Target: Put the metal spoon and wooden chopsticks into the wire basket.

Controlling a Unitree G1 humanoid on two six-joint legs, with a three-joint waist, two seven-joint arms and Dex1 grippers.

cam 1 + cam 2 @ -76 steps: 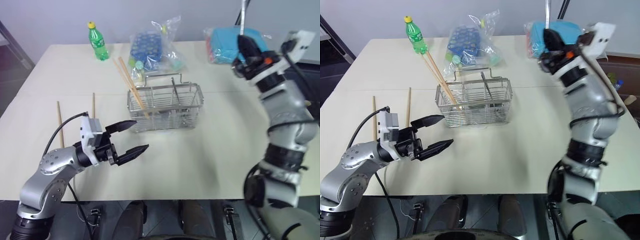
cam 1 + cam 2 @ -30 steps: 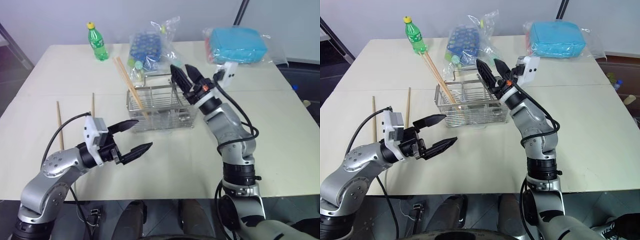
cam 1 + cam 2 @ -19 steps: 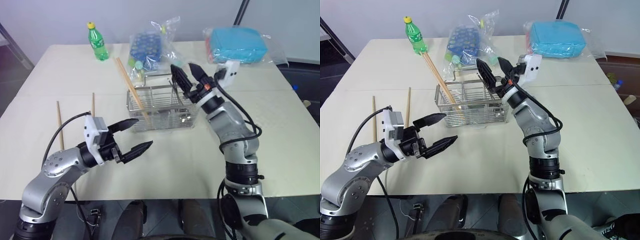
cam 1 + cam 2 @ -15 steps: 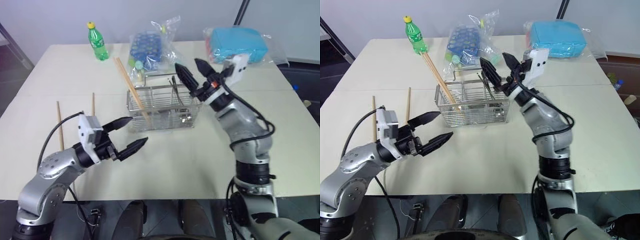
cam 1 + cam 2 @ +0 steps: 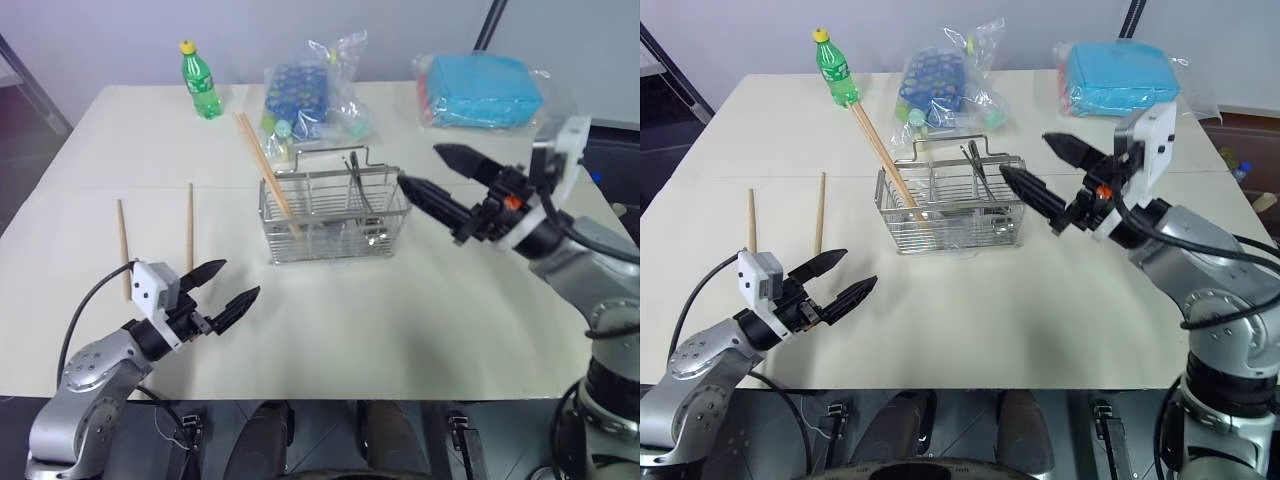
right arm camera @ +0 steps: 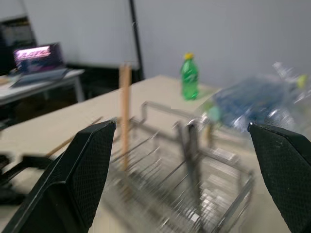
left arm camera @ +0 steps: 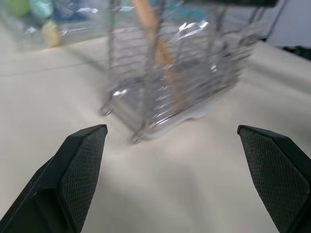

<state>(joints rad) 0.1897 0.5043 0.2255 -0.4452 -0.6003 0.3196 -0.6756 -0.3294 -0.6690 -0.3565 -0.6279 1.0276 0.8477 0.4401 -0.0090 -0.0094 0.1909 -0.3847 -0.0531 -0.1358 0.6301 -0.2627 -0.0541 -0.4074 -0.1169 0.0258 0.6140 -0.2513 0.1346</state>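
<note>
Black jaws of left gripper (image 5: 222, 288) and right gripper (image 5: 437, 174) spread wide, both empty

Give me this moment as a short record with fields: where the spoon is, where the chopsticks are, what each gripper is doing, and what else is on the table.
metal spoon: standing inside the wire basket
chopsticks in basket: two, leaning out toward the green bottle
chopsticks on table: two, lying apart, left of the basket
left gripper: open, empty, near the table's front edge
right gripper: open, empty, right of the basket
other items: blue patterned bag, blue package
</note>
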